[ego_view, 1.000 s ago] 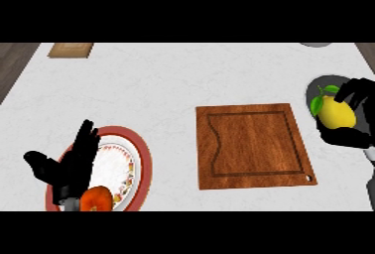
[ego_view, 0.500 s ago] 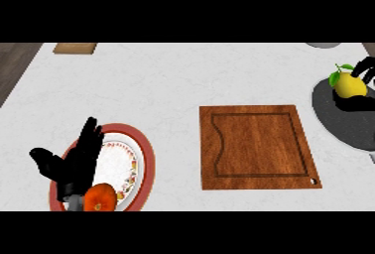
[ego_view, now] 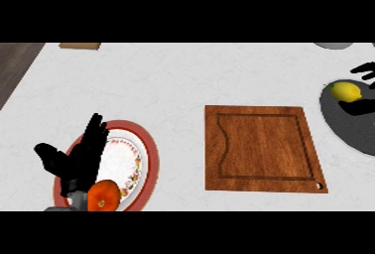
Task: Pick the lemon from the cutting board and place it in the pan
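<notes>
I see the white marbled counter (ego_view: 168,79) carrying a wooden cutting board (ego_view: 264,149) right of centre. A red-rimmed plate (ego_view: 132,163) lies at lower left, a dark pan (ego_view: 351,129) at the right edge. A small wooden block (ego_view: 78,45) sits at the far left, and something grey (ego_view: 336,44) at the far right.

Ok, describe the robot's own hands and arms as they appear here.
Both hands are plain black, with slim fingers and a thumb. The left hand joins a grey forearm at the lower edge. Of the right hand, only dark fingers show. No cables or markings visible.
</notes>
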Robot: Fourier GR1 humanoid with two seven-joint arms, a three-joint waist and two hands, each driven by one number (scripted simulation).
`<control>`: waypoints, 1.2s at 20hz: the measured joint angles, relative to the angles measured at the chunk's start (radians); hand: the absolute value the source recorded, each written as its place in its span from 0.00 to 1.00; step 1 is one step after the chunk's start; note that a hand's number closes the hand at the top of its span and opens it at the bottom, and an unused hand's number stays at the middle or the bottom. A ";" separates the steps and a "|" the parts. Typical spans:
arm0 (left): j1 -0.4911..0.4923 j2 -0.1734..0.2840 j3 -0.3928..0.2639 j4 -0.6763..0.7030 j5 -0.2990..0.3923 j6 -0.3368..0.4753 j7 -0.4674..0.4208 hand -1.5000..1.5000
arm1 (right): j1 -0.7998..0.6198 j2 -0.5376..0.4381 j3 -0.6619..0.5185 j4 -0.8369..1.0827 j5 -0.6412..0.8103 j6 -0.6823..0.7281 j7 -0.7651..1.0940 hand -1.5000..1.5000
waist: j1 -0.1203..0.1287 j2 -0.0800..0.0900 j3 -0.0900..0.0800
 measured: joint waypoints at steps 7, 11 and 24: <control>-0.004 -0.014 -0.011 -0.007 -0.009 0.017 0.011 0.50 | -0.108 -0.023 -0.073 0.205 -0.057 -0.019 -0.172 0.00 | 0.004 0.002 0.002; 0.003 -0.007 -0.006 -0.014 -0.001 0.012 0.020 0.50 | -0.153 -0.007 -0.181 0.249 -0.192 0.049 -0.285 0.00 | -0.001 0.002 0.002; 0.043 -0.007 0.008 -0.023 -0.003 0.012 -0.011 0.50 | -0.133 -0.169 -0.443 0.422 -0.504 0.561 -0.477 0.00 | -0.039 -0.012 0.002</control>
